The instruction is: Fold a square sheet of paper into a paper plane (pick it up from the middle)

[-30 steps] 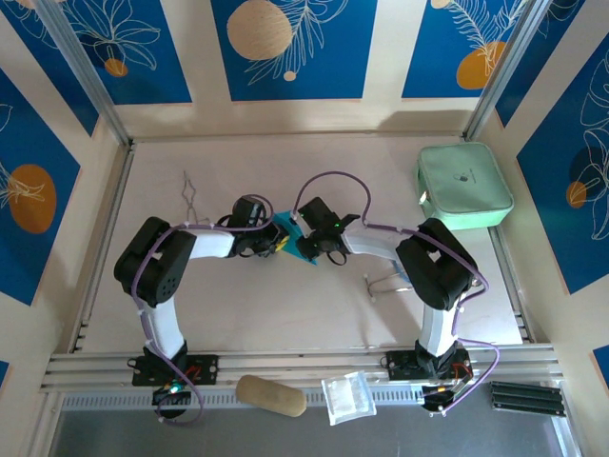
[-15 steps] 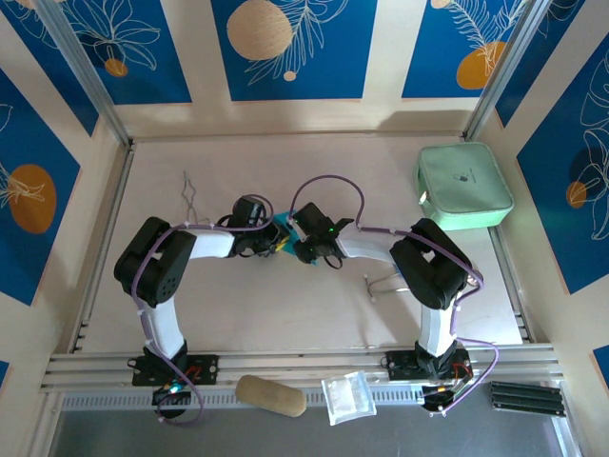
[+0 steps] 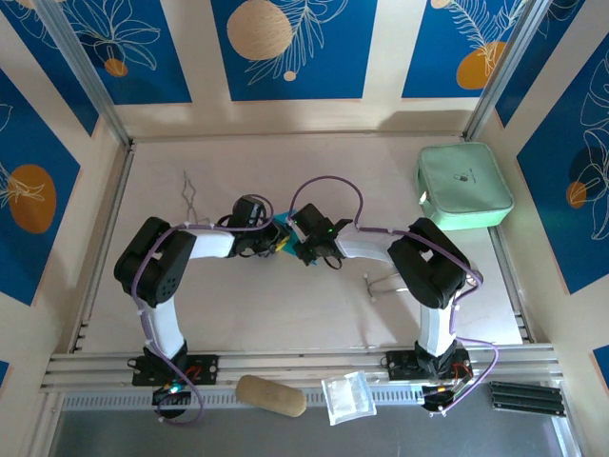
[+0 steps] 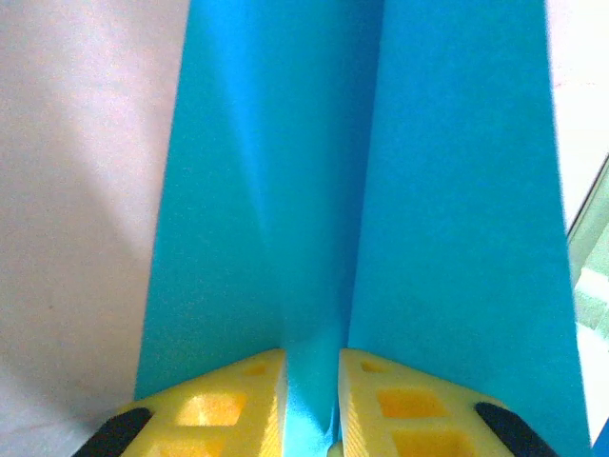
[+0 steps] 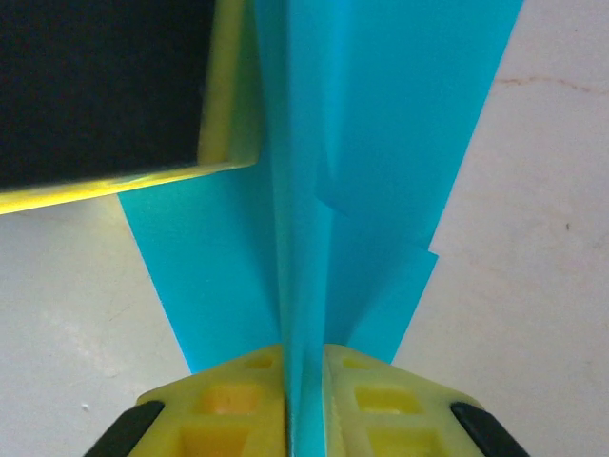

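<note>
Left gripper (image 4: 312, 381) of mine is pinching the middle ridge of the paper plane (image 4: 438, 190), the yellow fingers (image 4: 224, 405) pressed on both sides of the standing fold. My right gripper (image 5: 304, 376) is pinching the same ridge from the opposite end, its fingers almost together with only paper between them. From above, the plane is a small teal piece between my two grippers, near the middle of the counter (image 3: 238, 314) and well apart from the mint-green pouch (image 3: 463, 186) in the far right corner. I cannot tell if the paper touches the counter. The sheet is no more a flat square: it has one long central crease, with a flap spreading to each side like a wing. In my right wrist view, stepped edges near the fingers show several layers folded one upon another. So I judge that most of the folding is done. What remains is probably to make the wings even, then lay the plane down and let go. The nose is hidden from me, so I cannot say how pointed it is. I find no writing on the paper. The pouch carries a small dark mark, too small to read, and the blue wall panels (image 3: 285, 48) have only drawings of leaves and round shapes.
</note>
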Controlling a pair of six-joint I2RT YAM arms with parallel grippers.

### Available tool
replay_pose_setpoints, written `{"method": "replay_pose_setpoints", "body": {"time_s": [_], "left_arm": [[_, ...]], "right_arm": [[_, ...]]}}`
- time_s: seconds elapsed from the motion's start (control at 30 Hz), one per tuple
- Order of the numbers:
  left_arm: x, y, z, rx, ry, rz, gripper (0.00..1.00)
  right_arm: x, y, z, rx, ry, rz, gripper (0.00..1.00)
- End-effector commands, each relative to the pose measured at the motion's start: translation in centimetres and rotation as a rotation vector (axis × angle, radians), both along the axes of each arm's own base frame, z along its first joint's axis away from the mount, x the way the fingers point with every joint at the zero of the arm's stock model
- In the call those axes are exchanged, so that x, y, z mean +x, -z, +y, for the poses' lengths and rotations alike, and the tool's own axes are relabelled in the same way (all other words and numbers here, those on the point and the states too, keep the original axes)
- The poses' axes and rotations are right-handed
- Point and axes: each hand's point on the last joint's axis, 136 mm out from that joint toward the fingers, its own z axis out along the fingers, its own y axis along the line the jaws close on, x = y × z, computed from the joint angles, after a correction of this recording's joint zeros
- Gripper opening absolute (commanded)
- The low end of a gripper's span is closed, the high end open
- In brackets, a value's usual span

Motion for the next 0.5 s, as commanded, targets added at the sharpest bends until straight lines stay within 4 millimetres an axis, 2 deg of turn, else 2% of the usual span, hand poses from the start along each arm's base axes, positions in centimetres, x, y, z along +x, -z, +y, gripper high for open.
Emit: {"method": "replay_pose_setpoints", "body": {"time_s": [0.0, 0.47], "left_arm": [[-1.65, 2.25, 0.41, 0.046, 0.012, 0.077, 0.22], [-1.93, 2.15, 0.69, 0.055, 0.011, 0.076, 0.21]], "right_arm": [[-0.09, 0.0, 0.79, 0.022, -0.021, 0.015, 0.15], [-0.64, 0.21, 0.96, 0.097, -0.025, 0.1, 0.12]]}}
